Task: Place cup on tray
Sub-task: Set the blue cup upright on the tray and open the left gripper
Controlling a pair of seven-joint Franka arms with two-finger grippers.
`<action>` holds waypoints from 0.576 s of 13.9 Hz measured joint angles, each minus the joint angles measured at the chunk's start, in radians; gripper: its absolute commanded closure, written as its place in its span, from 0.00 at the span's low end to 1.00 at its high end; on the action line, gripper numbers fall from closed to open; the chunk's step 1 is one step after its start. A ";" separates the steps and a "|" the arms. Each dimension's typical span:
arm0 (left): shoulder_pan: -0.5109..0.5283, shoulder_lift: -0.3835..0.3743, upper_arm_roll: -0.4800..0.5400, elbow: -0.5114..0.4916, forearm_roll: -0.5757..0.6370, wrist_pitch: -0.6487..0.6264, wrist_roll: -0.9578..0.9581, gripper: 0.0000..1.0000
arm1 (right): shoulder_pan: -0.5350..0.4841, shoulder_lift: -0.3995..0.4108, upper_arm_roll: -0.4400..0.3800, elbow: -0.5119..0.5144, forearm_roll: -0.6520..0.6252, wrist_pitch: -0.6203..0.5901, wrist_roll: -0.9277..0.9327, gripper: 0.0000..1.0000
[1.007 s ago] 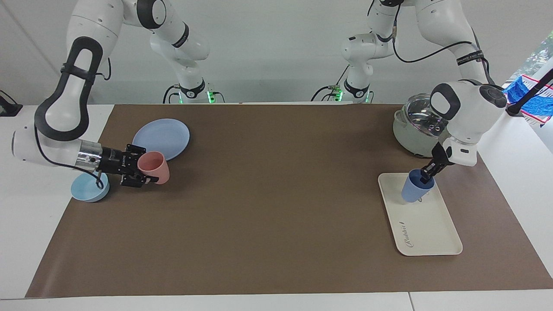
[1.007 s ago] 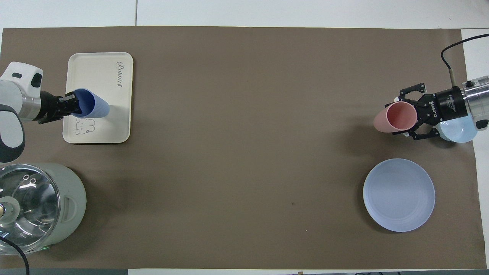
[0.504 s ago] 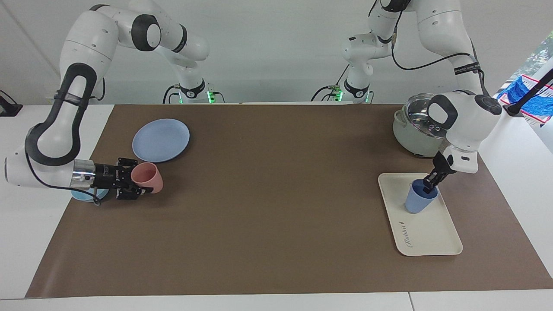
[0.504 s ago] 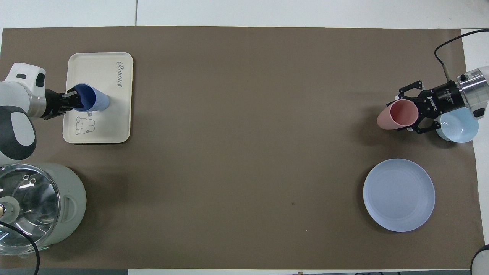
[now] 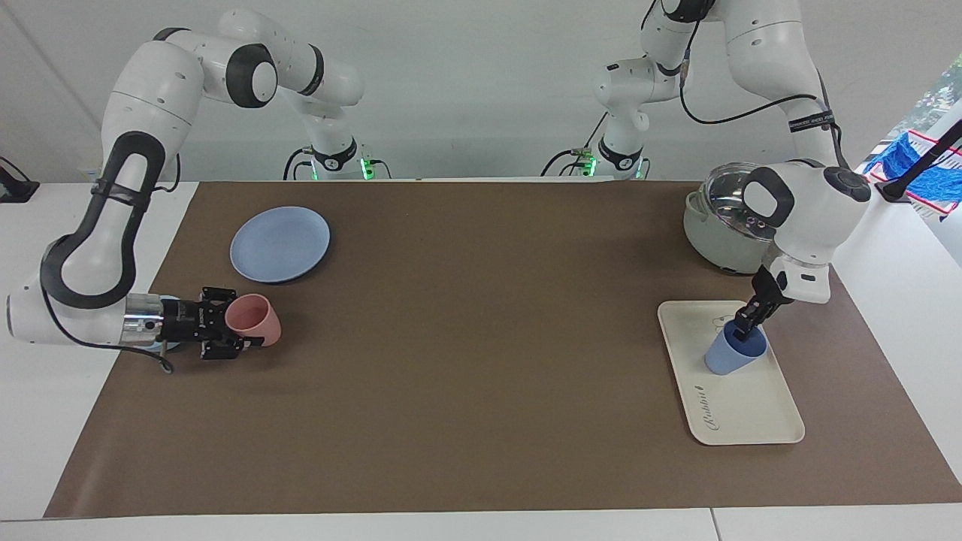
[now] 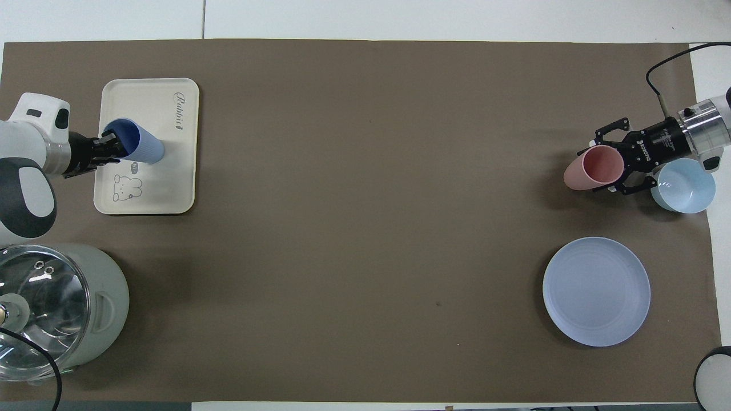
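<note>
**Inspector A:** The left gripper [image 5: 744, 328] is reaching down to the rim of the cup [image 5: 733, 355]. Over the last second the cup has been coming down and levelling; it is now sitting on the tray [image 5: 751, 409], directly under the fingertips, still leaning a little. Whether the fingers are gripping the rim or letting go, I cannot tell from either view.

**Inspector B:** What does that mean for the task?

**Inspector A:** In my judgement, placement is all but done; release and withdrawal are what remains. A hasty lift risks tipping the cup.

**Inspector B:** And around it?

**Inspector A:** The pot [image 5: 721, 225] with a glass lid is standing near the left gripper, toward the robots, clear of the tray. Nothing is blocking a straight retreat upward.

**Inspector B:** The other arm?

**Inspector A:** The right gripper [image 5: 229, 332], well apart at the right arm's end, is clamped on the pink cup [image 5: 255, 319] and has been lowering it toward the mat. The bowl [image 6: 683, 185] is lying just beside it, the plate [image 5: 279, 243] nearby.
</note>
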 measured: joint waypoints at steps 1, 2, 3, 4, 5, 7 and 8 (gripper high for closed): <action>-0.001 -0.002 -0.001 0.028 0.000 -0.030 0.004 0.00 | 0.000 0.007 0.001 0.003 -0.001 0.000 -0.003 1.00; -0.002 -0.005 -0.004 0.073 0.001 -0.090 0.014 0.00 | 0.000 0.015 0.001 0.005 -0.001 0.000 -0.013 1.00; -0.003 -0.009 -0.006 0.128 0.007 -0.174 0.037 0.00 | 0.000 0.021 0.001 0.007 -0.001 0.000 -0.023 1.00; -0.004 -0.014 -0.007 0.183 0.021 -0.262 0.075 0.00 | 0.000 0.026 0.001 0.009 -0.001 0.000 -0.031 1.00; -0.005 -0.021 -0.009 0.237 0.037 -0.353 0.128 0.00 | 0.000 0.029 0.001 0.010 -0.001 0.000 -0.035 1.00; -0.005 -0.045 -0.009 0.301 0.048 -0.490 0.241 0.00 | 0.000 0.032 0.001 0.011 -0.001 0.000 -0.043 1.00; -0.005 -0.061 -0.010 0.314 0.049 -0.541 0.293 0.00 | 0.000 0.032 0.001 0.011 -0.001 0.000 -0.053 1.00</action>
